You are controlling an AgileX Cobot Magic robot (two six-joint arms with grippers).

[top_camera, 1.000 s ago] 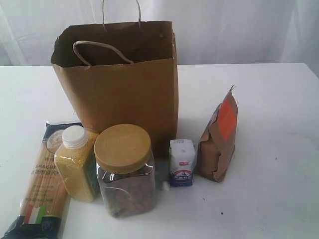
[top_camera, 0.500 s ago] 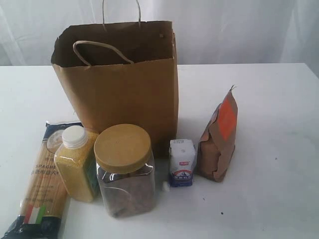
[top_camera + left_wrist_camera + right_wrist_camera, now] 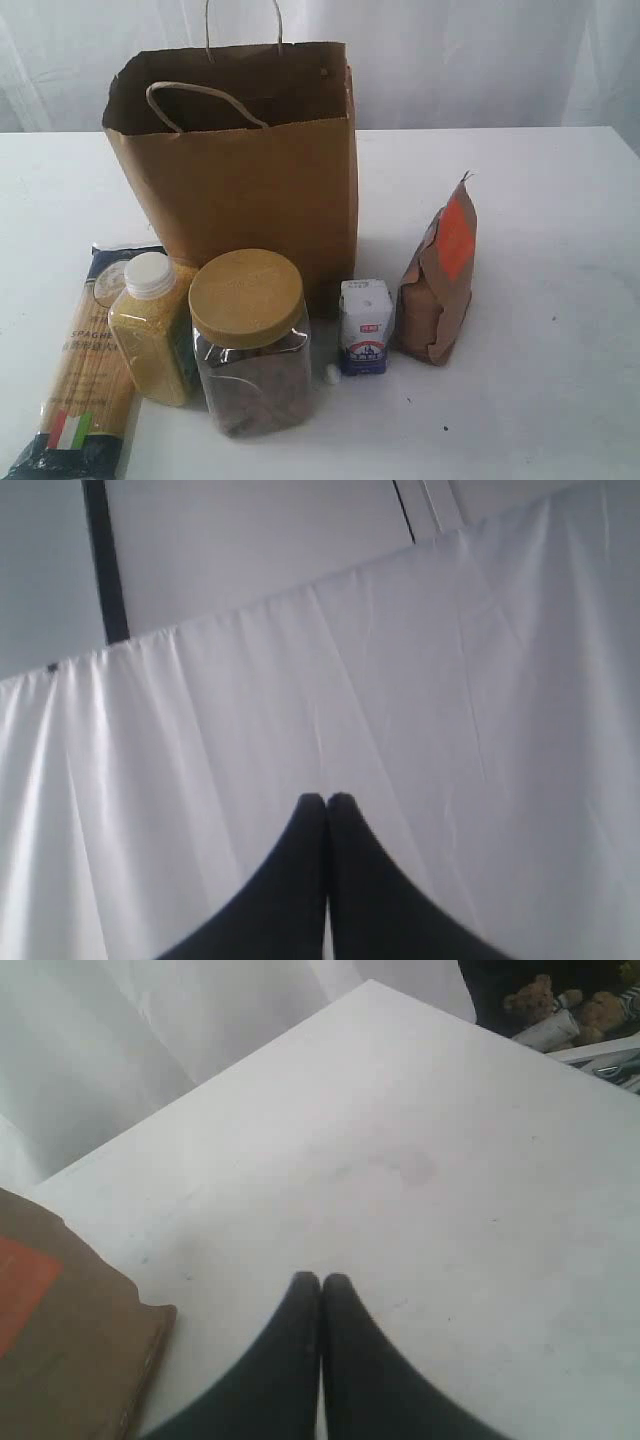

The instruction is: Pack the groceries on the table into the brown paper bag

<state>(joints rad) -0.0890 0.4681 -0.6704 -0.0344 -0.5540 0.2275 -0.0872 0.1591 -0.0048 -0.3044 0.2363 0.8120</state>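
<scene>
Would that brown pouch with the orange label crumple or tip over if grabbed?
Likely it gives a little: the brown orange-labelled pouch has creased, soft-looking paper sides. It stands tall on a narrow base, so a sideways push may well tip it.

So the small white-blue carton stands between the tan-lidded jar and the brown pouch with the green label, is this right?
Not quite. The exterior view shows that the brown pouch carries an orange label, not a green one. The small white-blue carton does stand between the clear tan-lidded jar and that pouch.

table (image 3: 560, 230) — bag (image 3: 250, 190), spaghetti (image 3: 85, 370), bottle (image 3: 152, 340), jar (image 3: 250, 345), carton (image 3: 365, 330), pouch (image 3: 440, 290)
</scene>
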